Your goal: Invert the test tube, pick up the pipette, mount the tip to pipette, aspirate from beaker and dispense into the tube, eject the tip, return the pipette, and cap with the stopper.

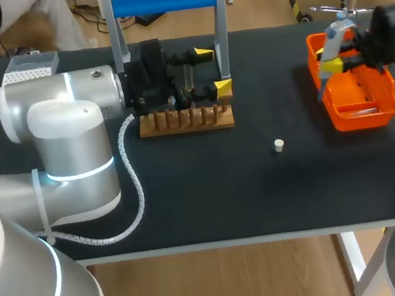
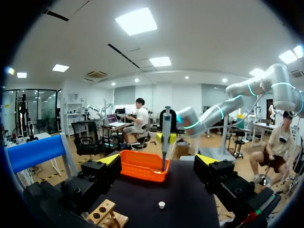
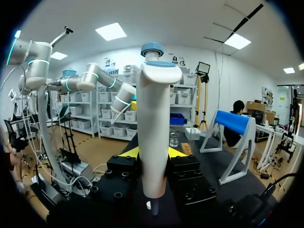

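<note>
While we are watching from overhead, our right gripper [image 1: 336, 64] is clamping the pipette [image 1: 336, 32] at the orange basket [image 1: 385, 101], upper right. Left wrist: our left gripper [image 2: 159, 161] is gaping, holding nothing. Right wrist: the pipette [image 3: 153, 118] is standing upright; we are judging that a tilted lift risks snagging the basket wall.

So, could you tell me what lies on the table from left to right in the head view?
White box → wooden rack → small white stopper → orange basket. The blue stand and both grippers overlap these, so I left them out.
</note>
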